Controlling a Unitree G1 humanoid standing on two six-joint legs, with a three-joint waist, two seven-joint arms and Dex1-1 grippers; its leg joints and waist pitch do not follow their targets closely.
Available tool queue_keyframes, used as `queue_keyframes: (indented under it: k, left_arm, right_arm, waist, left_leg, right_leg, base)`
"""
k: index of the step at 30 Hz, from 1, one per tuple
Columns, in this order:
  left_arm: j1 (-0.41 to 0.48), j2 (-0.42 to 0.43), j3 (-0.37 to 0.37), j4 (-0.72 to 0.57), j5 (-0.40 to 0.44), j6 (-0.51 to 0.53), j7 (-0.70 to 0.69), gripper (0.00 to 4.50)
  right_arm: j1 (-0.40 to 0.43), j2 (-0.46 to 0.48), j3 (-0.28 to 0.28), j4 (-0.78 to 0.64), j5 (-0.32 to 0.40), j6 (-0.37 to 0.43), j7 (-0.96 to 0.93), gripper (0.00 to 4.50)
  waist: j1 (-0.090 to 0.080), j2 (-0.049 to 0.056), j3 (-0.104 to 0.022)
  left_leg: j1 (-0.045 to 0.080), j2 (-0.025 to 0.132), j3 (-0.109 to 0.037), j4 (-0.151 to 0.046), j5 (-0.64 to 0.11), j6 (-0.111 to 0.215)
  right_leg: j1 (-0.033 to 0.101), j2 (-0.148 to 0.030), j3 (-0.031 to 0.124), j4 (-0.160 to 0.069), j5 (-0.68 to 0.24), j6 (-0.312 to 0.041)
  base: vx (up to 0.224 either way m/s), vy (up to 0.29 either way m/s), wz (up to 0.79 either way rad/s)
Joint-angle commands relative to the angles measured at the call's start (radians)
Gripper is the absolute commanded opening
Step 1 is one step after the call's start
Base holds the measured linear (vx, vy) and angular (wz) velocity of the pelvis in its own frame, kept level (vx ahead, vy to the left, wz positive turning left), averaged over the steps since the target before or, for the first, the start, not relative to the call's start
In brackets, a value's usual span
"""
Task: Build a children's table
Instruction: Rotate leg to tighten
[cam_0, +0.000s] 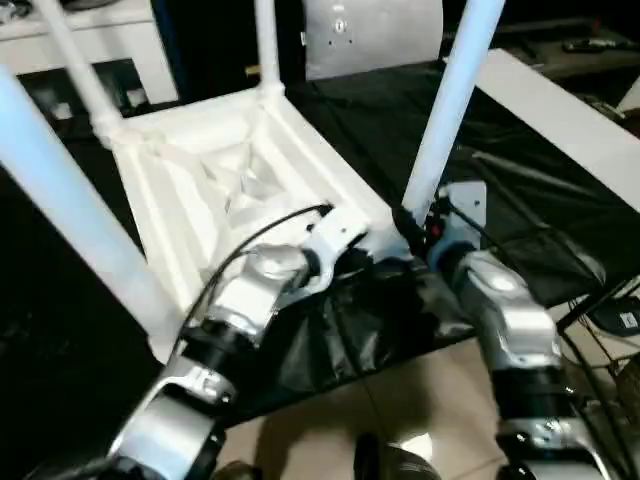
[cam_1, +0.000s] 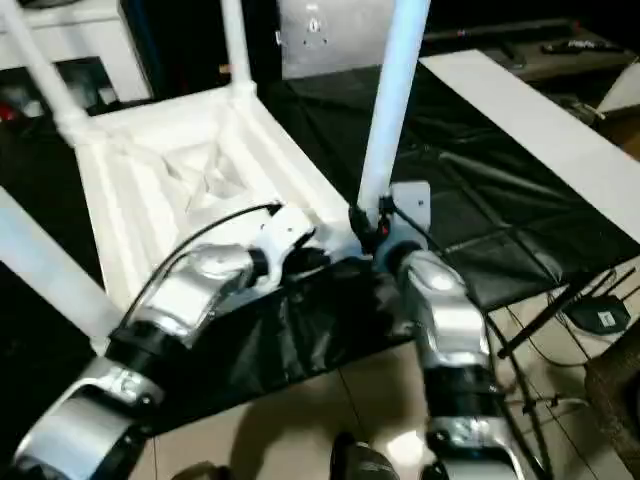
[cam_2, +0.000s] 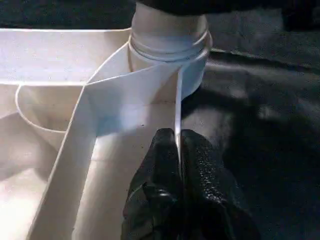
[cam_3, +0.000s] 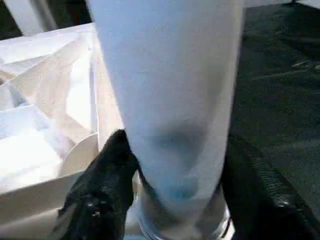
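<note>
R jaws (cam_3: 175, 195) clamp leg (cam_0: 455, 100) in socket (cam_2: 170, 47); L jaws (cam_2: 179, 150) pinch rib (cam_2: 177, 100).

From my head camera I see the table (cam_1: 190, 170) lying upside down on the black cover (cam_1: 470, 230), its legs pointing up. My right gripper (cam_1: 365, 228) sits at the base of the near right leg (cam_1: 390, 100), black fingers on either side of it where it meets the corner socket. My left gripper (cam_1: 318, 255) is just beside it at the top's near edge, its fingers hidden behind the wrist.
</note>
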Motion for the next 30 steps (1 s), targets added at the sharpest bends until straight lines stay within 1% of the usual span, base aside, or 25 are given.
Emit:
queue_keyframes:
  k: [1,2,3,4,6,7,8,9,10,11,12,13,14,15,16,17,18,19,20,21,23,25,27,28,30]
  left_arm:
    - [-0.053,-0.035,0.010,-0.030,-0.015,-0.053,0.033,0.00]
    - [-0.052,-0.032,0.009,-0.029,-0.014,-0.055,0.030,0.00]
    - [-0.048,-0.022,0.004,-0.029,-0.012,-0.066,0.016,0.00]
    - [-0.046,-0.017,0.002,-0.029,-0.011,-0.070,0.012,0.00]
    - [-0.032,0.005,0.000,-0.040,-0.018,-0.087,-0.024,0.00]
    - [-0.024,0.019,-0.004,-0.047,-0.021,-0.104,-0.049,0.00]
    - [-0.014,0.035,-0.004,-0.053,-0.026,-0.110,-0.074,0.00]
    - [-0.003,0.057,-0.008,-0.056,-0.030,-0.130,-0.111,0.00]
    - [0.002,0.066,-0.010,-0.056,-0.032,-0.143,-0.129,0.00]
    - [0.006,0.075,-0.012,-0.055,-0.033,-0.157,-0.148,0.00]
    - [0.011,0.088,-0.014,-0.053,-0.036,-0.168,-0.170,0.00]
    - [0.013,0.095,-0.014,-0.052,-0.038,-0.172,-0.182,0.00]
    - [0.019,0.112,-0.015,-0.050,-0.045,-0.183,-0.216,0.00]
    - [0.024,0.129,-0.019,-0.048,-0.051,-0.204,-0.253,0.00]
    - [0.029,0.149,-0.027,-0.045,-0.060,-0.232,-0.305,0.00]
    - [0.031,0.160,-0.031,-0.043,-0.063,-0.243,-0.331,0.00]
    - [0.035,0.180,-0.041,-0.038,-0.071,-0.274,-0.386,0.00]
    - [0.036,0.187,-0.045,-0.036,-0.074,-0.287,-0.409,0.00]
    - [0.037,0.203,-0.054,-0.033,-0.078,-0.307,-0.455,0.00]
    - [0.039,0.221,-0.065,-0.028,-0.078,-0.332,-0.499,0.00]
    - [0.039,0.252,-0.087,-0.023,-0.077,-0.369,-0.576,0.00]
    - [0.036,0.284,-0.105,-0.021,-0.085,-0.386,-0.662,0.00]
    - [0.035,0.295,-0.110,-0.021,-0.089,-0.388,-0.693,0.00]
    - [0.035,0.308,-0.118,-0.023,-0.090,-0.396,-0.723,0.00]
    - [0.031,0.330,-0.129,-0.024,-0.087,-0.409,-0.766,0.00]
  right_arm:
    - [0.000,0.051,0.075,-0.008,0.032,-0.005,0.055,2.86]
    - [0.002,0.049,0.073,-0.012,0.034,-0.008,0.058,3.01]
    - [0.007,0.033,0.071,-0.019,0.037,-0.028,0.080,3.11]
    - [0.010,0.026,0.071,-0.021,0.035,-0.040,0.088,3.19]
    - [0.021,-0.020,0.063,-0.036,0.050,-0.070,0.151,3.25]
    - [0.029,-0.049,0.058,-0.045,0.056,-0.082,0.185,3.40]
    - [0.036,-0.080,0.051,-0.052,0.067,-0.091,0.229,3.53]
    - [0.045,-0.123,0.045,-0.058,0.078,-0.101,0.291,3.64]
    - [0.048,-0.142,0.043,-0.058,0.081,-0.106,0.314,3.64]
    - [0.050,-0.161,0.042,-0.057,0.083,-0.112,0.339,3.72]
    - [0.054,-0.191,0.047,-0.055,0.086,-0.117,0.383,3.82]
    - [0.057,-0.208,0.051,-0.054,0.089,-0.120,0.410,3.92]
    - [0.064,-0.244,0.052,-0.055,0.098,-0.126,0.465,4.00]
    - [0.070,-0.277,0.052,-0.058,0.108,-0.127,0.516,4.11]
    - [0.077,-0.308,0.052,-0.061,0.122,-0.138,0.577,4.11]
    - [0.081,-0.326,0.054,-0.063,0.131,-0.141,0.612,4.11]
    - [0.091,-0.361,0.064,-0.066,0.143,-0.160,0.684,4.11]
    - [0.095,-0.376,0.069,-0.067,0.147,-0.170,0.714,4.11]
    - [0.102,-0.404,0.082,-0.065,0.153,-0.192,0.774,4.11]
    - [0.107,-0.430,0.095,-0.061,0.158,-0.208,0.823,4.11]
    - [0.107,-0.463,0.110,-0.050,0.175,-0.226,0.908,4.11]
    - [0.095,-0.489,0.122,-0.030,0.196,-0.226,0.994,4.11]
    - [0.089,-0.497,0.127,-0.022,0.203,-0.223,1.027,4.11]
    - [0.085,-0.503,0.133,-0.019,0.211,-0.216,1.055,3.85]
    - [0.080,-0.518,0.154,-0.019,0.225,-0.197,1.121,3.85]
  waist:
    - [0.007,-0.014,-0.087]
    - [0.008,-0.015,-0.088]
    - [0.013,-0.014,-0.091]
    - [0.015,-0.017,-0.095]
    - [0.022,-0.020,-0.099]
    - [0.025,-0.022,-0.100]
    - [0.033,-0.025,-0.101]
    - [0.037,-0.025,-0.105]
    - [0.040,-0.029,-0.108]
    - [0.044,-0.029,-0.112]
    - [0.048,-0.030,-0.114]
    - [0.050,-0.029,-0.115]
    - [0.052,-0.031,-0.112]
    - [0.057,-0.029,-0.109]
    - [0.064,-0.029,-0.106]
    - [0.066,-0.028,-0.104]
    - [0.070,-0.026,-0.102]
    - [0.072,-0.028,-0.100]
    - [0.076,-0.025,-0.099]
    - [0.076,-0.025,-0.095]
    - [0.081,-0.024,-0.098]
    - [0.088,-0.023,-0.098]
    - [0.097,-0.025,-0.100]
    - [0.102,-0.027,-0.100]
    - [0.109,-0.029,-0.103]
  left_leg:
    - [-0.005,0.006,-0.001,-0.068,-0.232,0.086]
    - [-0.009,0.006,-0.001,-0.069,-0.217,0.090]
    - [-0.006,0.008,0.002,-0.069,-0.192,0.094]
    - [-0.007,0.009,0.002,-0.069,-0.173,0.099]
    - [-0.011,0.010,0.004,-0.068,-0.116,0.126]
    - [-0.013,0.009,0.005,-0.067,-0.108,0.134]
    - [-0.015,0.006,0.007,-0.064,-0.088,0.148]
    - [-0.022,0.002,0.009,-0.060,-0.059,0.164]
    - [-0.029,-0.001,0.008,-0.058,-0.037,0.173]
    - [-0.032,-0.002,0.009,-0.055,-0.012,0.183]
    - [-0.039,-0.007,0.010,-0.048,0.037,0.212]
    - [-0.037,-0.005,0.011,-0.047,0.044,0.216]
    - [-0.038,-0.004,0.013,-0.047,0.045,0.225]
    - [-0.034,-0.004,0.015,-0.048,0.020,0.224]
    - [-0.031,-0.003,0.018,-0.050,-0.004,0.212]
    - [-0.031,-0.002,0.018,-0.050,-0.015,0.203]
    - [-0.024,0.000,0.019,-0.053,-0.046,0.185]
    - [-0.024,0.000,0.018,-0.054,-0.066,0.177]
    - [-0.019,0.002,0.018,-0.055,-0.090,0.160]
    - [-0.016,0.005,0.019,-0.058,-0.109,0.151]
    - [-0.010,0.009,0.018,-0.059,-0.118,0.146]
    - [-0.014,0.013,0.016,-0.061,-0.117,0.148]
    - [-0.010,0.017,0.019,-0.062,-0.108,0.151]
    - [-0.011,0.019,0.020,-0.062,-0.099,0.156]
    - [-0.015,0.022,0.019,-0.062,-0.083,0.166]
  right_leg:
    - [0.070,-0.059,0.044,-0.068,-0.487,-0.019]
    - [0.071,-0.058,0.046,-0.063,-0.475,-0.028]
    - [0.068,-0.061,0.052,-0.056,-0.451,-0.049]
    - [0.069,-0.061,0.056,-0.051,-0.430,-0.060]
    - [0.068,-0.059,0.065,-0.037,-0.377,-0.092]
    - [0.069,-0.060,0.067,-0.035,-0.371,-0.096]
    - [0.072,-0.059,0.071,-0.030,-0.353,-0.098]
    - [0.070,-0.059,0.076,-0.019,-0.334,-0.107]
    - [0.077,-0.059,0.077,-0.014,-0.315,-0.104]
    - [0.078,-0.058,0.079,-0.007,-0.288,-0.108]
    - [0.075,-0.054,0.080,0.002,-0.235,-0.117]
    - [0.072,-0.053,0.081,0.004,-0.232,-0.121]
    - [0.069,-0.050,0.080,0.001,-0.243,-0.122]
    - [0.067,-0.048,0.077,-0.008,-0.290,-0.108]
    - [0.065,-0.048,0.076,-0.015,-0.342,-0.089]
    - [0.065,-0.048,0.076,-0.017,-0.366,-0.079]
    - [0.060,-0.047,0.074,-0.026,-0.416,-0.061]
    - [0.059,-0.048,0.072,-0.031,-0.442,-0.050]
    - [0.056,-0.049,0.071,-0.036,-0.472,-0.032]
    - [0.053,-0.047,0.070,-0.041,-0.491,-0.026]
    - [0.051,-0.048,0.070,-0.041,-0.488,-0.032]
    - [0.052,-0.048,0.073,-0.034,-0.469,-0.045]
    - [0.048,-0.049,0.083,-0.027,-0.441,-0.074]
    - [0.049,-0.050,0.087,-0.022,-0.426,-0.090]
    - [0.052,-0.051,0.090,-0.012,-0.401,-0.101]
  base:
    - [0.000,0.000,0.00]
    - [0.000,0.000,0.00]
    - [0.000,0.000,0.00]
    - [0.000,0.000,0.00]
    - [0.000,0.000,0.00]
    - [0.000,0.000,0.00]
    - [0.000,0.000,0.00]
    - [0.000,0.000,0.00]
    - [0.000,0.000,0.00]
    - [0.000,0.000,0.00]
    - [0.000,0.000,0.00]
    - [0.000,0.000,0.00]
    - [0.000,0.000,0.00]
    - [0.000,0.000,0.00]
    - [0.000,0.000,0.00]
    - [0.000,0.000,0.00]
    - [0.000,0.000,0.00]
    - [0.000,0.000,0.00]
    - [0.000,0.000,0.00]
    - [0.000,0.000,0.00]
    - [0.000,0.000,0.00]
    - [0.000,0.000,0.00]
    - [0.000,0.000,0.00]
    - [0.000,0.000,0.00]
    - [0.000,0.000,0.00]
